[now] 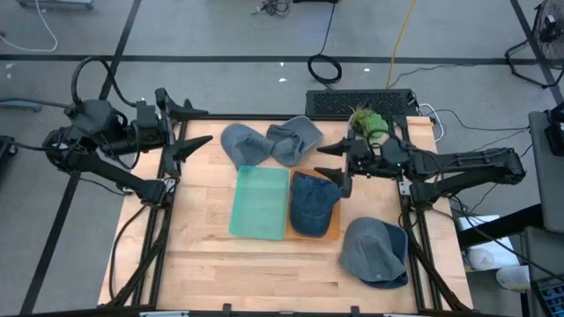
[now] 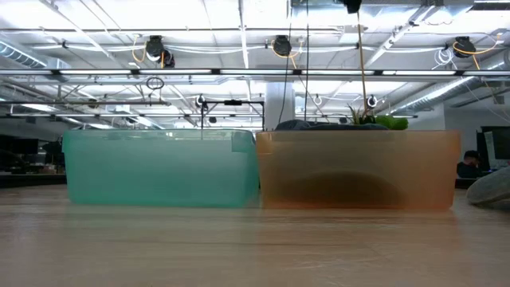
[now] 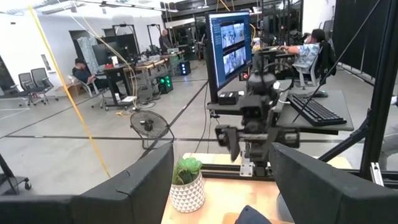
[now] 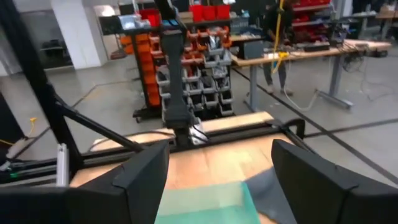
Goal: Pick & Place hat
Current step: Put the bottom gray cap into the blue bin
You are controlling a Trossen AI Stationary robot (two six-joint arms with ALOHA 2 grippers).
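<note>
1. Nearest the table's front edge, toward the right — grey hat (image 1: pixel 375 253) lying flat on the wooden table (image 1: pixel 203 264), clear of both bins; visible as a grey mound at the right edge of the low view (image 2: pixel 492 190).
2. Mid-table: teal bin (image 1: pixel 260 202) and orange bin (image 1: pixel 330 231) side by side, walls touching. Dark denim hat (image 1: pixel 314 202) resting in the orange bin, top just showing above its rim in the low view (image 2: pixel 319 124). Teal bin holding no hat.
3. Just behind the bins: two more grey hats — one (image 1: pixel 244 143) to the left, one (image 1: pixel 296 139) to the right, edges touching each other.
4. Right gripper (image 1: pixel 332 166) hovering at the orange bin's far right corner, fingers spread wide, nothing between them.
5. Left gripper (image 1: pixel 193 128) raised near the table's far left corner, well apart from the hats, fingers likewise wide apart and holding nothing.
6. Far right edge: small potted plant (image 1: pixel 366 120), behind the right arm.
7. Beyond the table — keyboard (image 1: pixel 361 102) on a stand, monitor (image 3: pixel 229 46), seated people at desks in the room.
</note>
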